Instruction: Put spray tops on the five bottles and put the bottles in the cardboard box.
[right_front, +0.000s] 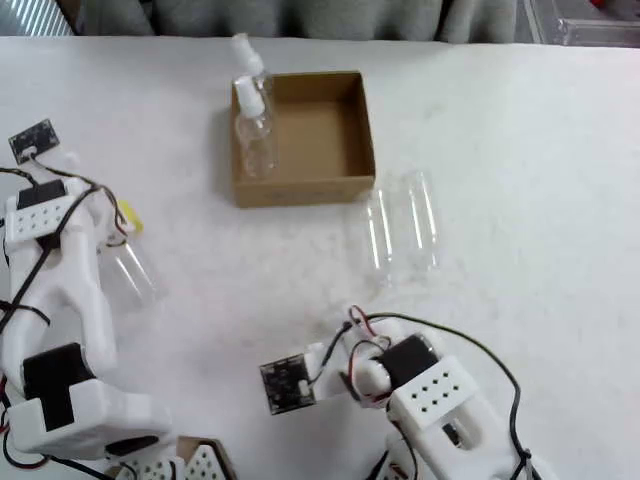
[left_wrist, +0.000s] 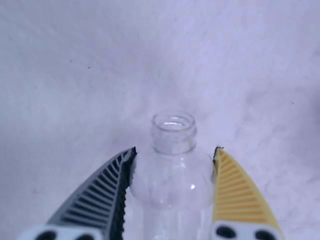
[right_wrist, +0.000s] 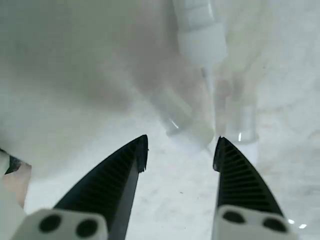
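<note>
Bearing cardboard box (right_front: 300, 188), white, perhaps-cloth table (right_front: 520, 150).

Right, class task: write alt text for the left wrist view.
The left gripper grips an uncapped clear bottle between its grey and yellow fingers; the open neck points away over the white table.

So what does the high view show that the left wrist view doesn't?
Only the high view: the brown cardboard box holding two clear bottles with white spray tops, two more clear bottles lying beside the box, and the right arm.

Only the left wrist view: the open neck, with no top on, of the clear plastic bottle.

Both: the left hand gripping that bottle on the white table.
</note>
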